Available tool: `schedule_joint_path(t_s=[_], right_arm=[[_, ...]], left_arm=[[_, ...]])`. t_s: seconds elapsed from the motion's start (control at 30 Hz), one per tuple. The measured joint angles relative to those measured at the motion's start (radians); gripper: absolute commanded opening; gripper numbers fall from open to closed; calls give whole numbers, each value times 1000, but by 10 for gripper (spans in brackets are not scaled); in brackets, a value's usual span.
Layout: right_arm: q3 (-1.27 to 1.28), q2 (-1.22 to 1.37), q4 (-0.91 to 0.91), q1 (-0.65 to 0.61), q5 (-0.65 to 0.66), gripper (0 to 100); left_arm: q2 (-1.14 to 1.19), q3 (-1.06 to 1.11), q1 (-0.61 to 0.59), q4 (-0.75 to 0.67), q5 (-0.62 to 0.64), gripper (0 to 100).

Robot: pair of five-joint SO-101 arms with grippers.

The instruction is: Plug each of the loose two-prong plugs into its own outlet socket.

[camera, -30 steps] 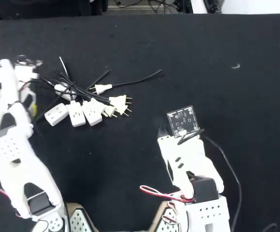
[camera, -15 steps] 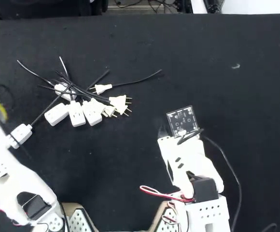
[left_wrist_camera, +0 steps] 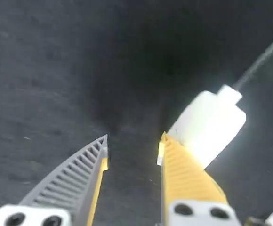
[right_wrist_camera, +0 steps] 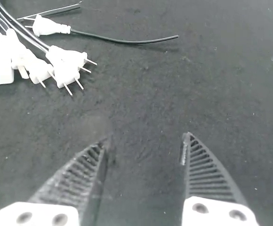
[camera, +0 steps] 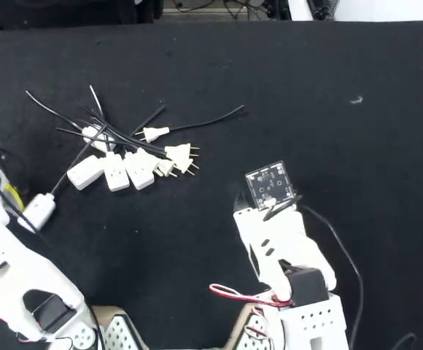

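Robotics lab or workshop: black cloth-covered table (camera: pixel 357 65), cable tangle (camera: pixel 230 9) past far edge, well beyond right gripper (right_wrist_camera: pixel 146 139).

The left arm (camera: pixel 7 262) rises from its base to the left of the socket cluster (camera: pixel 113 171) and nearer the front, its upper links leaning toward the far left edge. The left end effector (left_wrist_camera: pixel 132 140) points downward with its 2 jaws parted and nothing between them. The right arm (camera: pixel 281 244) stands well to the right of that cluster, also nearer the front, wrist folded forward. The right end effector (right_wrist_camera: pixel 147 137) aims down and toward the cluster, both jaws partly open, gripping nothing.
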Motion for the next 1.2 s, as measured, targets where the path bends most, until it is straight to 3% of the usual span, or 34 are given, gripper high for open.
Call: schedule_joint_path(t_s=[0.23, 0.47, 0.7, 0.8, 1.03, 1.2], right_arm=[[0, 0, 0, 0, 0, 229], [0, 0, 0, 0, 0, 229], [0, 0, 0, 0, 0, 229], [0, 0, 0, 0, 0, 229], [0, 0, 0, 0, 0, 229], [0, 0, 0, 0, 0, 229]], left_arm=[[-158, 374, 132, -140, -6, 180], [-539, 815, 347, -284, 17, 180], [-895, 1194, 663, -537, 209, 184], [-1000, 1224, 749, -535, 262, 184], [-1157, 1109, 715, -275, 269, 184], [-1111, 1031, 539, -290, 241, 184]])
